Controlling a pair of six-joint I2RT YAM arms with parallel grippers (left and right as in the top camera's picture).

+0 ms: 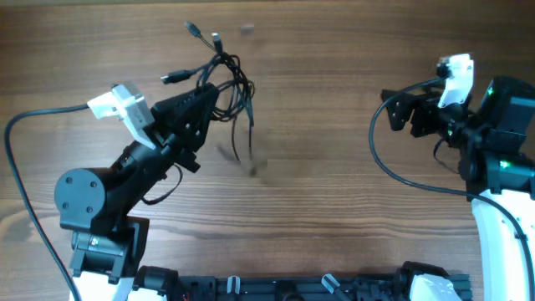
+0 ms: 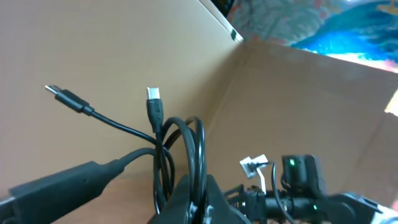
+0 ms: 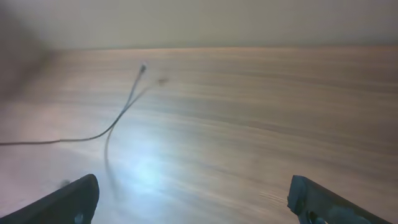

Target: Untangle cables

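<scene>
The cables (image 1: pixel 224 77) are a small knot of thin black cords, with plug ends fanning out to the upper left. My left gripper (image 1: pixel 219 94) holds the bunch off the table, and two strands dangle down from it. Seen from the left wrist, my left gripper (image 2: pixel 199 190) is shut on a loop of the cables (image 2: pixel 189 140). Two small plugs (image 2: pixel 153 97) stick up beyond it. My right gripper (image 1: pixel 393 109) is far to the right, apart from the bunch. In its wrist view my right gripper (image 3: pixel 196 202) is open and holds nothing. A blurred thin cord (image 3: pixel 127 102) shows ahead of it.
A thicker black connector (image 2: pixel 62 183) lies at the lower left of the left wrist view. The cables' shadow (image 1: pixel 251 160) falls on the wooden table (image 1: pixel 334 184) between the arms. The left arm's own thick cable (image 1: pixel 25 167) loops along the left edge.
</scene>
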